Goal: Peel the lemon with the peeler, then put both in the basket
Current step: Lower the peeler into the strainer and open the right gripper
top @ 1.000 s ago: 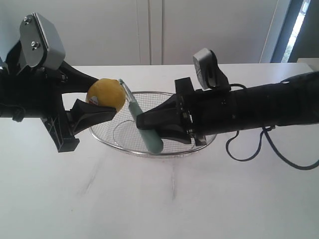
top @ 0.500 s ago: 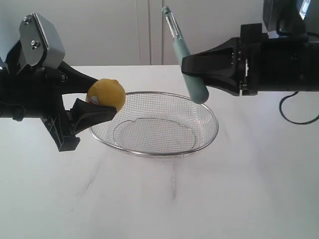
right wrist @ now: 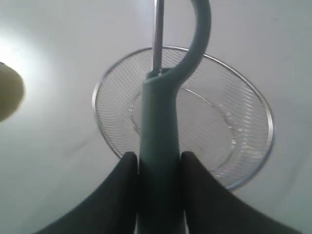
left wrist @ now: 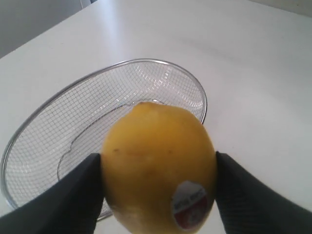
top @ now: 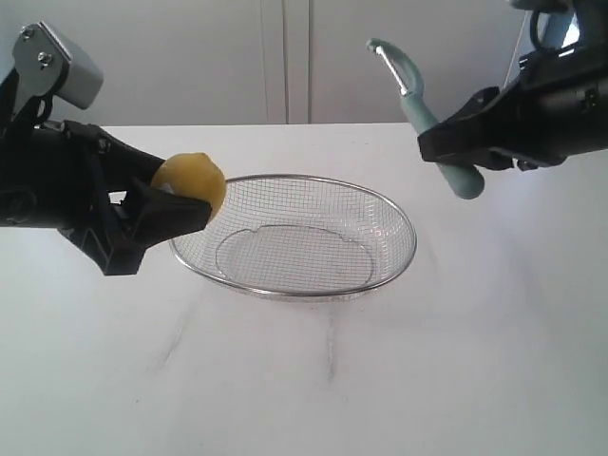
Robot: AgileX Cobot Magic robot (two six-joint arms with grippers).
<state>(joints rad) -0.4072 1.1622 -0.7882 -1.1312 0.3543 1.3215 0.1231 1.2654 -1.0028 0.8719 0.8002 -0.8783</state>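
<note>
On the left side of the table (top: 446, 380), as seen from the exterior view, the lemon (top: 193, 177) is gripped from both sides by the left claw (top: 182, 194). It is held in the air at the left rim of the basket (top: 296, 294). A red-and-white sticker (left wrist: 191, 210) is seen low on its skin in the left wrist view. The basket is set on the table between the two arms. To the right and higher up, the peeler (top: 416, 99) is clamped by its teal handle in the right claw (top: 445, 152). It is tilted, with the curved head and blade pointed up and to the left, and the butt of the handle is seen below the claw. Peeler and lemon are well apart.
</note>
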